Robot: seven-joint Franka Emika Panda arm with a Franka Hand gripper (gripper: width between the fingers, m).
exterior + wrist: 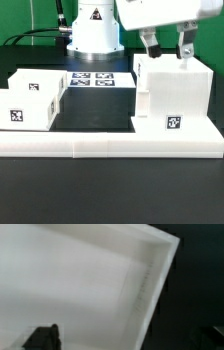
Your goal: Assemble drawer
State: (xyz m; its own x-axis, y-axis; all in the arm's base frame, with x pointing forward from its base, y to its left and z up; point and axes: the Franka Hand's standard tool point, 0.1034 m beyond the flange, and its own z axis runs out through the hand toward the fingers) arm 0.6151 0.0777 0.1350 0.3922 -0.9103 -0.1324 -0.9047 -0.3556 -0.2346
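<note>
The drawer point(30, 108) is a low white box with black-and-white tags, standing at the exterior view's left. The tall white housing point(176, 100) stands at the exterior view's right, with a tag low on its front face. My gripper point(167, 58) hangs just above the housing's top edge, fingers spread wide and holding nothing. In the wrist view the housing point(80, 280) fills most of the frame, its raised rim running diagonally. One dark fingertip point(42, 337) is over the white surface. The other is barely visible against the dark table past the rim. The gripper point(130, 340) is open.
A long low white rail point(110, 147) runs along the front of both parts. The marker board point(95, 80) lies on the black table between them, near the robot base point(95, 30). Cables lie at the back left.
</note>
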